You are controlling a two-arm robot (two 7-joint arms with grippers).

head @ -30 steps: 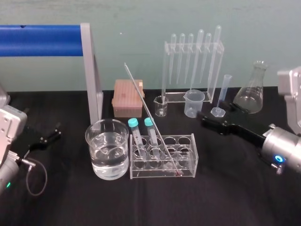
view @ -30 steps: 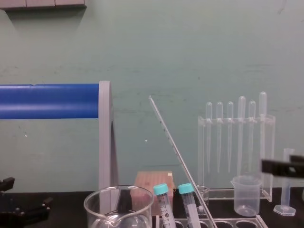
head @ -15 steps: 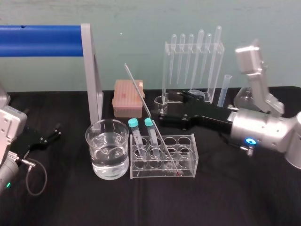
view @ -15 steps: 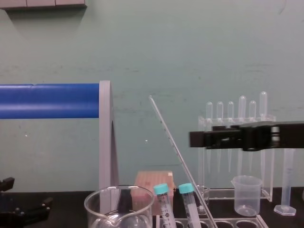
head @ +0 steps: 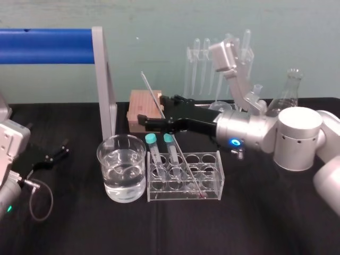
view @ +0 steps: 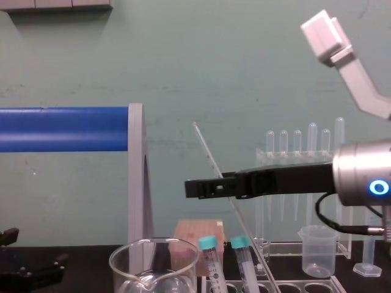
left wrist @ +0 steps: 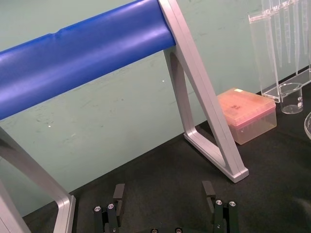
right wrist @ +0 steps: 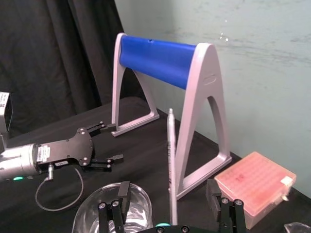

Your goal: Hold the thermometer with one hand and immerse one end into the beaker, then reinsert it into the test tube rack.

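Two teal-capped clear plastic tubes (head: pixel 151 139) and one long thin glass thermometer (view: pixel 208 152) stand in the single clear plastic test tube rack (head: pixel 212 180). Near left sits one wide clear glass beaker (head: pixel 99 159). Far right are six bulb-topped clear pipettes (view: pixel 312 143).

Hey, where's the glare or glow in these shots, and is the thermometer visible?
Head view: a blue ring glows behind the right gripper; water in the beaker catches reflections. Chest view: the thermometer is a thin pale line against the wall. Right wrist view: it shows between the open fingers. The left gripper sits parked at the left.
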